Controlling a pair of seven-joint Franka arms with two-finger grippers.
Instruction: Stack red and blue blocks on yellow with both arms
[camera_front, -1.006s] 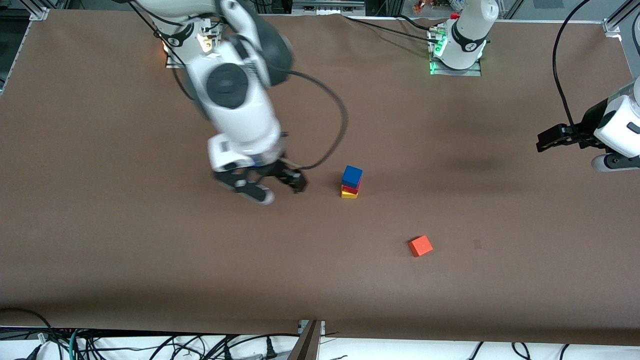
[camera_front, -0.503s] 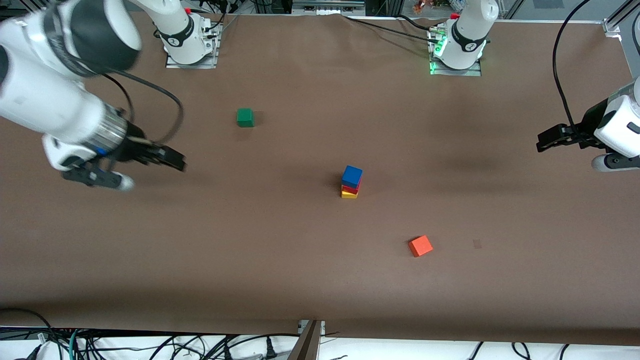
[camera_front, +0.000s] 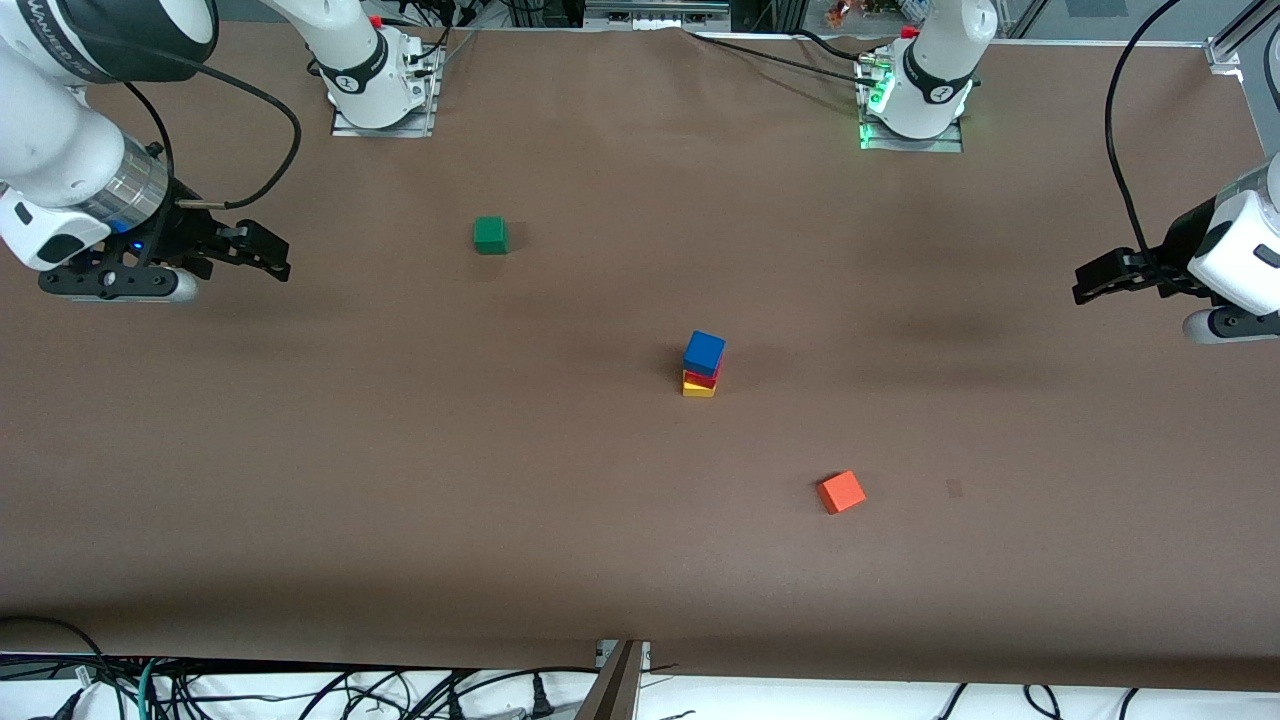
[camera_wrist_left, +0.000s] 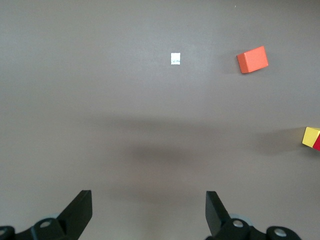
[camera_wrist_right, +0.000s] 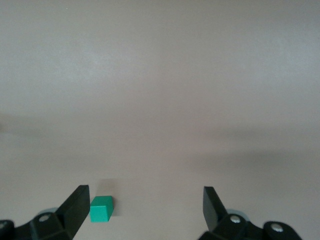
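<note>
front view | matte cubes: blue (camera_front: 705, 351) on red (camera_front: 702, 377) on yellow (camera_front: 698, 388) | both jaws released

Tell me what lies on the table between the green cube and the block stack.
Nothing: the front view shows only bare brown table between the green cube and the stack, blue block over red block over yellow cube.

blue block (camera_front: 704, 352): top of the stack, just right of frame centre in the front view, sitting slightly askew
red block (camera_front: 703, 378): middle layer (only a thin strip shows)
yellow block (camera_front: 698, 388): bottom, flat on the table, bearing both
</note>
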